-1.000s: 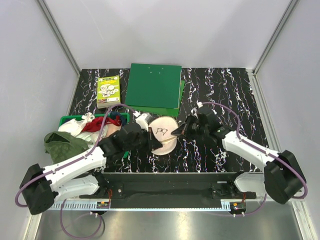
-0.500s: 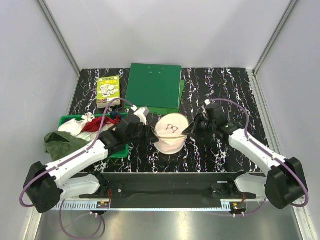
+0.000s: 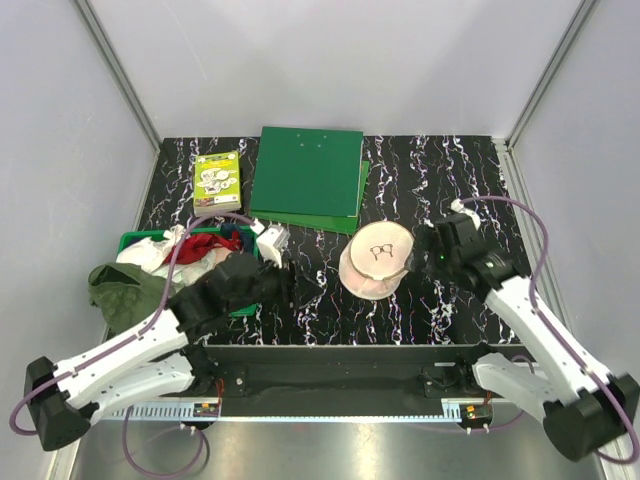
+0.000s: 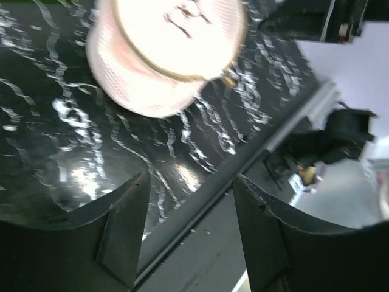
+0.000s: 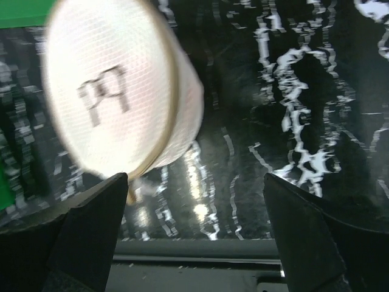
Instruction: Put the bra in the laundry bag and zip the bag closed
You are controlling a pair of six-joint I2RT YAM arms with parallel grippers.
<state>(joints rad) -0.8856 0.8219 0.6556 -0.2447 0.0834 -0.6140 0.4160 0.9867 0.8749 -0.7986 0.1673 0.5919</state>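
Laundry bag sits on table centre-right, print face up, top half tilted on lower half. Pink of bra shows thru lower mesh. L gripper fingers spread, holding nothing, left of bag, apart. R gripper spread wide, holding nothing, just right of bag.

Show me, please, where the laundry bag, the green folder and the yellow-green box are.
laundry bag [image 3: 377,254], top external view, on its printed face.
green folder [image 3: 308,172], top external view, middle of cover.
yellow-green box [image 3: 217,182], top external view, top face.
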